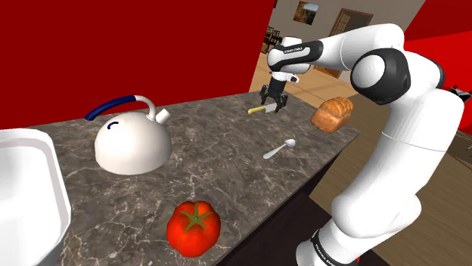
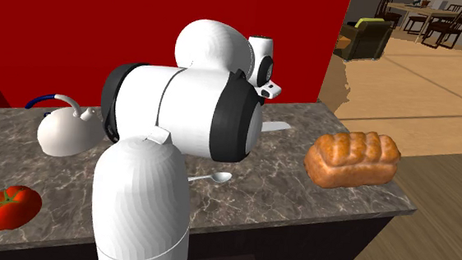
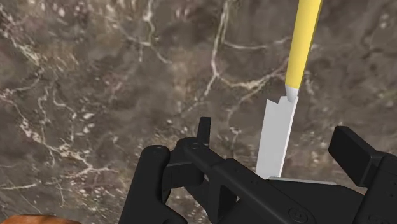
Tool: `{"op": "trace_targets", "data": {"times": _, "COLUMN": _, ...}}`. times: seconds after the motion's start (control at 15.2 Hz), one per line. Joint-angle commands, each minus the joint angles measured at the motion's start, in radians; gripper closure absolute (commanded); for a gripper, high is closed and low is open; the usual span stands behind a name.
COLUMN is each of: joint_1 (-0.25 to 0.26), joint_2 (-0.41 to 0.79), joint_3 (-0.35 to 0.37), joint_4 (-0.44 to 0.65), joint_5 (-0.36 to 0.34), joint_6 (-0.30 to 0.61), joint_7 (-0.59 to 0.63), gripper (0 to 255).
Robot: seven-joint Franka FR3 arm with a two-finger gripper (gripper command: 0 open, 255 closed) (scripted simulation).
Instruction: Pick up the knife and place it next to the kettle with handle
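Observation:
The knife [image 1: 261, 109] has a yellow handle and a pale blade and lies flat on the dark marble counter [image 1: 227, 166], near its far edge. My gripper [image 1: 273, 100] hangs just over the blade end, open. In the wrist view the blade [image 3: 278, 130] lies between the two black fingers [image 3: 351, 147], which stand apart from it, and the yellow handle [image 3: 303, 44] points away from the gripper [image 3: 277, 137]. The kettle [image 1: 132, 141] is white with a blue handle and stands at the shoulder view's left. In the second exterior view the blade [image 2: 275, 126] shows past the arm, and the kettle [image 2: 66, 131] stands far left.
A spoon [image 1: 280, 149] lies nearer the front than the knife. A bread loaf [image 1: 333, 113] sits at the counter's right end and a tomato [image 1: 194, 227] near the front edge. A white sink [image 1: 26, 189] borders the counter at the left. A red wall stands behind.

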State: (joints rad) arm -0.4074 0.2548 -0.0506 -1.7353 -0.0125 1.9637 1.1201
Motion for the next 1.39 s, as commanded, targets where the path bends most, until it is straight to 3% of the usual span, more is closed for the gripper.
{"op": "trace_targets", "data": {"times": 0.0, "joint_1": 0.0, "joint_2": 0.0, "joint_3": 0.0, "joint_4": 0.0, "joint_5": 0.0, "joint_6": 0.0, "joint_7": 0.0, "gripper": 255}}
{"op": "trace_targets", "data": {"times": 0.59, "joint_1": 0.0, "joint_2": 0.0, "joint_3": 0.0, "joint_4": 0.0, "joint_5": 0.0, "joint_6": 0.0, "joint_7": 0.0, "gripper": 255}}
{"op": "trace_targets", "data": {"times": 1.32, "joint_1": 0.0, "joint_2": -0.026, "joint_3": 0.0, "joint_4": 0.113, "joint_5": -0.001, "joint_6": -0.139, "joint_7": -0.002, "gripper": 255}}
